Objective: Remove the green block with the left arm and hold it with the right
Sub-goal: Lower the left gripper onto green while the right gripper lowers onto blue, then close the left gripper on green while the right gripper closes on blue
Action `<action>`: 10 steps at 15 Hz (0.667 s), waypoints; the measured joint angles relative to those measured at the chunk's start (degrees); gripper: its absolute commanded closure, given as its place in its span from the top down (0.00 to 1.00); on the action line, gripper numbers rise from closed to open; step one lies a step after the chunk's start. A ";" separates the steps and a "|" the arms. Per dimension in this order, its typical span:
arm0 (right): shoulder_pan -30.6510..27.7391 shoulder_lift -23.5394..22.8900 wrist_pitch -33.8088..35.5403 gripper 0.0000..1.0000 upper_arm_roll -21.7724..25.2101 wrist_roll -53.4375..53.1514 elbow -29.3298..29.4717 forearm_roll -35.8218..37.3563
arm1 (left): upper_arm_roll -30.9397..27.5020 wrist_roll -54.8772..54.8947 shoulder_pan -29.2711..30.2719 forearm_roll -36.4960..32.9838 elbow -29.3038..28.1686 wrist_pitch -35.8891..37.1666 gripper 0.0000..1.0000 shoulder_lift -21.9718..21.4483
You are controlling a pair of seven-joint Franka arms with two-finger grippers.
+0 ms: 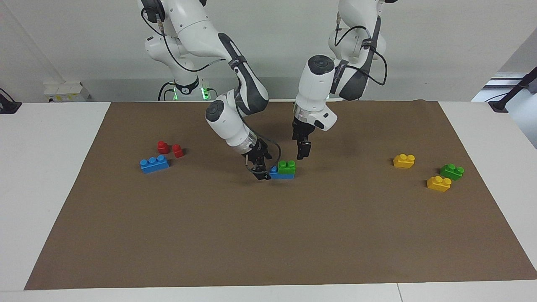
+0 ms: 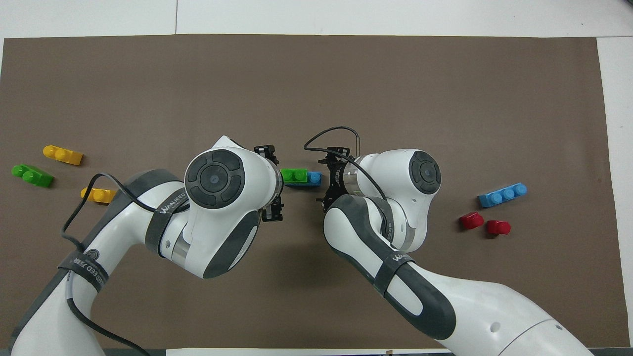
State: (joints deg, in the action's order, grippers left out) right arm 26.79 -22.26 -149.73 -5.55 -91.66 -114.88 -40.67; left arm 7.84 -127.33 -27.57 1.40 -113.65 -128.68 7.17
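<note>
Green block [image 1: 287, 167] sits on your blue brick [image 1: 282, 173], which the open right gripper [image 1: 261, 171] is beside; left gripper [image 1: 303, 151] hangs beside it, whether parted you cannot tell.

We see facing view from high across table [image 1: 50, 176], looking toward robots. Overhead view looks steeply down from robots' edge. Both share brown mat [image 1: 268, 235], edge to edge.
</note>
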 measured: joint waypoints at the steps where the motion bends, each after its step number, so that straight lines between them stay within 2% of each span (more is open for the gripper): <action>1: 0.35 -0.43 -0.50 1.00 0.00 0.04 0.00 0.00 | -0.01 -0.41 0.00 0.00 0.20 -0.06 1.00 0.23; 2: 0.75 -0.81 -1.42 0.97 -0.01 0.05 0.01 0.00 | -0.03 -0.70 0.00 0.00 0.48 -0.12 1.00 0.54; 3: 1.15 -1.12 -2.04 0.89 -0.01 0.05 0.01 0.00 | -0.06 -0.90 0.00 0.00 0.90 -0.14 1.00 1.00; 4: 1.42 -1.31 -2.29 0.71 -0.01 0.05 0.01 0.00 | -0.07 -0.99 0.00 0.00 1.25 -0.15 1.00 1.53; 6: 1.56 -1.43 -2.31 0.12 0.00 0.06 0.01 0.00 | -0.07 -1.07 -0.01 -0.04 1.99 -0.22 1.00 2.82; 7: 1.56 -1.43 -2.32 0.00 0.03 0.07 0.01 0.00 | -0.07 -1.22 -0.01 -0.19 2.71 -0.25 1.00 3.76; 10: 1.53 -1.40 -2.32 0.00 0.10 0.08 0.05 0.00 | -0.08 -1.86 -0.23 -1.14 5.21 -0.35 1.00 7.20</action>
State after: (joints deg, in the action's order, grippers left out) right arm 28.32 -23.67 -152.05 -5.45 -91.59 -114.83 -40.67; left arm 7.76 -129.19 -27.80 0.26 -108.45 -129.03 14.37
